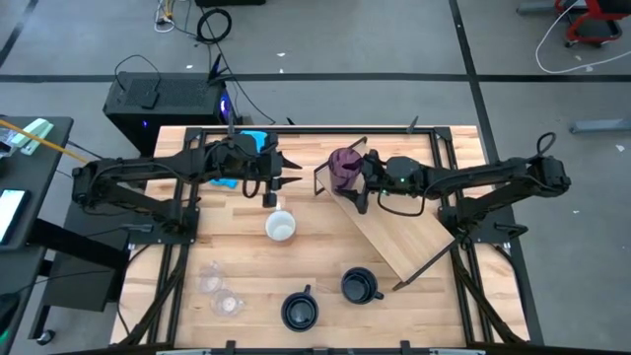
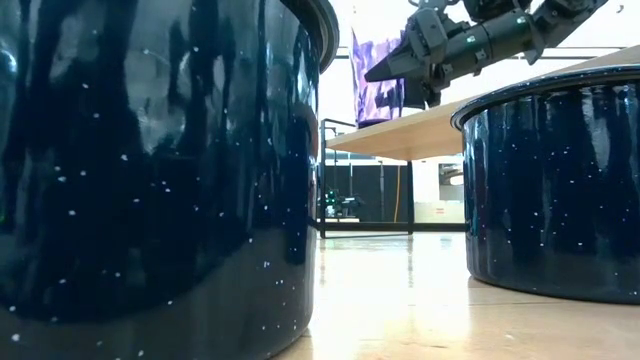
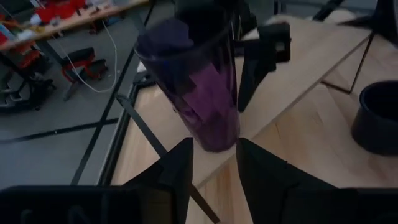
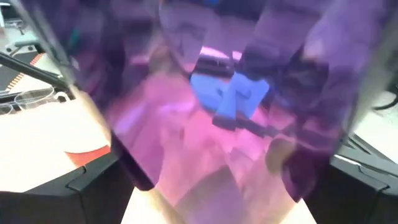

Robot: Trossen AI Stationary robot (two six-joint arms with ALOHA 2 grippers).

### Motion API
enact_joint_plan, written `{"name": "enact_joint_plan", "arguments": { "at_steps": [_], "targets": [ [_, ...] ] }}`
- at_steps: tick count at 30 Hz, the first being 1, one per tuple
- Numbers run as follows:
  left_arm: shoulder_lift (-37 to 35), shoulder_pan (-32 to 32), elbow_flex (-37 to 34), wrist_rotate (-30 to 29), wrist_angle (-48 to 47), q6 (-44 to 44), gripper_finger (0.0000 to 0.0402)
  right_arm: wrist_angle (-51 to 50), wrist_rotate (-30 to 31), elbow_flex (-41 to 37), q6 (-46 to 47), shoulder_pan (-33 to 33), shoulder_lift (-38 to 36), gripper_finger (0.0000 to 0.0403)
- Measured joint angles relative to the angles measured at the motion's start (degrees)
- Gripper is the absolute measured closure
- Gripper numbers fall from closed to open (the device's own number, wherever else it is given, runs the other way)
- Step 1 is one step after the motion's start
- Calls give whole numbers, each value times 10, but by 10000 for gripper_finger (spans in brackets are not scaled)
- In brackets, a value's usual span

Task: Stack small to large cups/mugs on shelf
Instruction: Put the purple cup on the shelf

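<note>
while the purple tumbler (image 1: 343, 166) stands on the far end of the level shelf (image 1: 399, 233), the right gripper (image 1: 361, 179) has its fingers spread as wide as they go around it; its wrist view is filled with purple plastic, so the cup sits right between those fingers, though i cannot tell whether the pads press on it. the left gripper (image 3: 211, 163) hovers well apart from the tumbler on the other side, fingers partly apart and holding nothing, the cup straight ahead of their tips. just below those tips on the table stands the white mug (image 1: 280, 226); the two dark mugs (image 1: 300, 311) and two clear glasses (image 1: 219, 291) sit farther off near the table's front edge, and the blue cloth (image 1: 251, 141) lies behind the left fingers.

my judgement is that the tumbler is light, thin-walled, stiff plastic, smooth and rather slippery, tall enough to tip easily on the board. taking it around the mid or lower wall, with fingers on opposite sides, looks safest; a hard squeeze near the rim could flex it. the mugs look heavier and rigid, the glasses fragile.

no brand, label or readable writing shows on any cup.
</note>
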Motion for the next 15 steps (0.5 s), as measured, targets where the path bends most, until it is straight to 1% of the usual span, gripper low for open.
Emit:
{"name": "enact_joint_plan", "arguments": {
  "at_steps": [10, 15],
  "targets": [
    [-6, 0, 0, 0, -18, -7, 279, -76, 0, 0, 27, 1, -52, 3],
    [-6, 0, 0, 0, -28, -9, 278, -108, 0, 0, 42, 11, -72, 3]
  ]
}}
